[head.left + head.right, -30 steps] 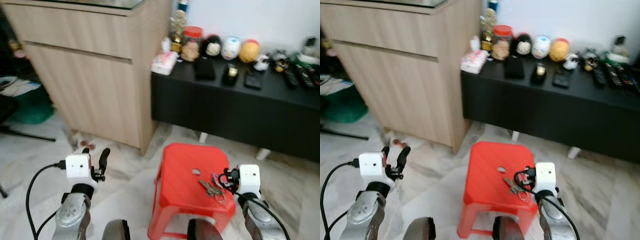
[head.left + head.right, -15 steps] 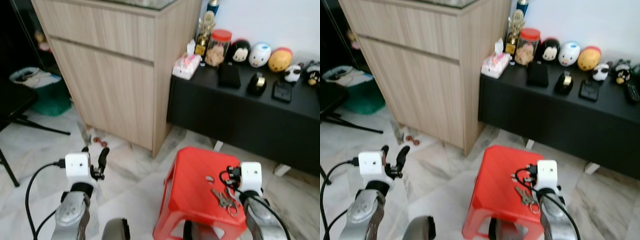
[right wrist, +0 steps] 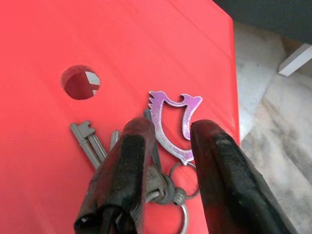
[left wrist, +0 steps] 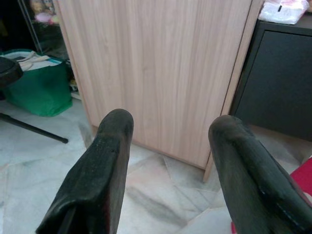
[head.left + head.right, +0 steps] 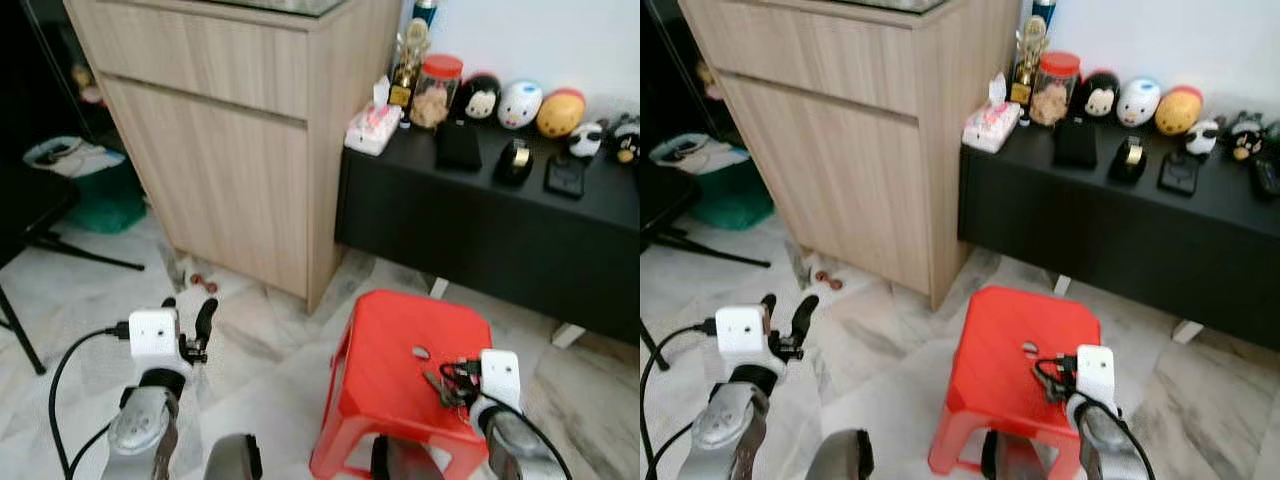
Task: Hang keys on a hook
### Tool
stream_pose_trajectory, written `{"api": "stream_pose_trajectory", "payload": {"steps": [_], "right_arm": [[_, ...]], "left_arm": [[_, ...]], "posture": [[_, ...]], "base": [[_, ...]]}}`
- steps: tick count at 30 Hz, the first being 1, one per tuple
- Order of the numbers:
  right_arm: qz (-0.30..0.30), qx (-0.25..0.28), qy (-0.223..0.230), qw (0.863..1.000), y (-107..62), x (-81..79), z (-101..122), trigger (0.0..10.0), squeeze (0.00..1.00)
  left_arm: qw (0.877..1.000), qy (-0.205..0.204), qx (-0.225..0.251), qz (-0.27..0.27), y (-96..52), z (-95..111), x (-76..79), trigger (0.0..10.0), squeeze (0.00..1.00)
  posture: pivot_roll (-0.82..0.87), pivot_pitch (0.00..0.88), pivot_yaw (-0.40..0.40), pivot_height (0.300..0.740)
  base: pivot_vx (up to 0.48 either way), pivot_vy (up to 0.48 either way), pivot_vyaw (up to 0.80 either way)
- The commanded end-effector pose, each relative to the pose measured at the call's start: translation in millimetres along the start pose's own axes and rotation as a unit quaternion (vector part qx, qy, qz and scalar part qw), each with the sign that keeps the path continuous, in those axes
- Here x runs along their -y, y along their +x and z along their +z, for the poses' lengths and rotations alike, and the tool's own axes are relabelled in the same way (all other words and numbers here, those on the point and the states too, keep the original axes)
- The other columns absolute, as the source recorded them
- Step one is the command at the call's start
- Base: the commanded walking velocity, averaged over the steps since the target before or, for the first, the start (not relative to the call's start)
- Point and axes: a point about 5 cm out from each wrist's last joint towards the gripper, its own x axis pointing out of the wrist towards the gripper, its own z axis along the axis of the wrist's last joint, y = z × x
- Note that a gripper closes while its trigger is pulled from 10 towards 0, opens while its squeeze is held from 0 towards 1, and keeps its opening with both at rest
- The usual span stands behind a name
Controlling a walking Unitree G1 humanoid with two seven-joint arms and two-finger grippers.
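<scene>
A: Where are the keys [image 3: 122, 156] lying?

B: They lie on the top of the red stool [image 5: 395, 340], near its right edge, beside the round hole [image 3: 79, 82] in the seat. There are some grey keys on rings, and a purple metal charm [image 3: 173, 124] is attached to them.

A: And the right gripper [image 3: 168, 141]?

B: It is low over the bunch. Its two black fingers [image 3: 127, 165] stand a little apart, one on each side of the purple charm. They look very near to the metal, maybe touching it, but I cannot say surely that they grip it. The keys rest flat on the seat.

A: What about the left gripper [image 4: 165, 146]?

B: It is held up over the marble floor [image 5: 80, 300], well apart from the stool, with nothing in it. Its fingers are spread wide and point toward the wooden cabinet [image 5: 230, 130].

A: Is there any writing to read?

B: No, I cannot read any. On the black low cabinet [image 5: 480, 230] stand a jar with a red lid [image 5: 438, 82], round toy figures [image 5: 520, 100] and a tissue pack [image 5: 372, 125], but any labels are too small. A green bag [image 5: 85, 195] stands left of the wooden cabinet.
</scene>
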Motion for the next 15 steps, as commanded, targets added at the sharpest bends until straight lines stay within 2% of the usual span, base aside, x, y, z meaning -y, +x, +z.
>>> {"api": "stream_pose_trajectory", "payload": {"steps": [1, 6, 7, 8, 9, 10, 15], "right_arm": [[-0.005, -0.008, 0.008, 1.0, 0.5, 3.3, -1.7, 10.0, 1.0], [0.015, -0.02, 0.005, 1.0, 3.7, 1.1, -2.4, 10.0, 1.0], [0.018, -0.024, 0.005, 1.0, 4.4, 0.6, -3.5, 10.0, 0.71], [0.019, -0.026, 0.004, 0.999, 4.6, 0.4, -4.1, 10.0, 0.71], [0.018, -0.029, 0.004, 0.999, 4.8, 0.5, -5.3, 10.0, 0.06], [0.018, -0.029, 0.005, 0.999, 5.0, 0.6, -5.4, 10.0, 0.0], [0.01, -0.042, 0.011, 0.999, 5.2, 3.6, -13.5, 10.0, 0.0]], "left_arm": [[1.0, 0.002, -0.007, -0.002, -0.9, -1.2, -1.4, 10.0, 0.0], [1.0, 0.001, -0.008, -0.002, -1.2, -1.3, -1.1, 10.0, 0.0], [1.0, 0.001, -0.008, -0.004, -1.2, -1.5, -0.5, 10.0, 0.0], [1.0, 0.001, -0.008, -0.004, -1.2, -1.6, -0.3, 10.0, 0.0], [1.0, 0.0, -0.008, -0.005, -1.2, -1.6, 0.0, 10.0, 0.0], [1.0, 0.0, -0.008, -0.005, -1.2, -1.6, 0.0, 10.0, 0.0], [1.0, 0.0, -0.009, -0.006, -1.2, -2.1, 0.5, 10.0, 0.0]], "posture": [[0.03, 0.056, -0.051, 0.61], [0.02, 0.057, -0.051, 0.61], [0.03, 0.058, -0.05, 0.61], [0.03, 0.058, -0.05, 0.61], [0.03, 0.057, -0.051, 0.61], [0.03, 0.057, -0.051, 0.61], [0.03, 0.059, -0.051, 0.61]], "base": [[0.0, 0.0, 0.0], [0.0, 0.0, 0.0], [0.0, 0.0, 0.0], [0.0, 0.0, 0.0], [0.0, 0.0, 0.0], [0.0, 0.0, 0.0], [0.0, 0.0, 0.0]]}}
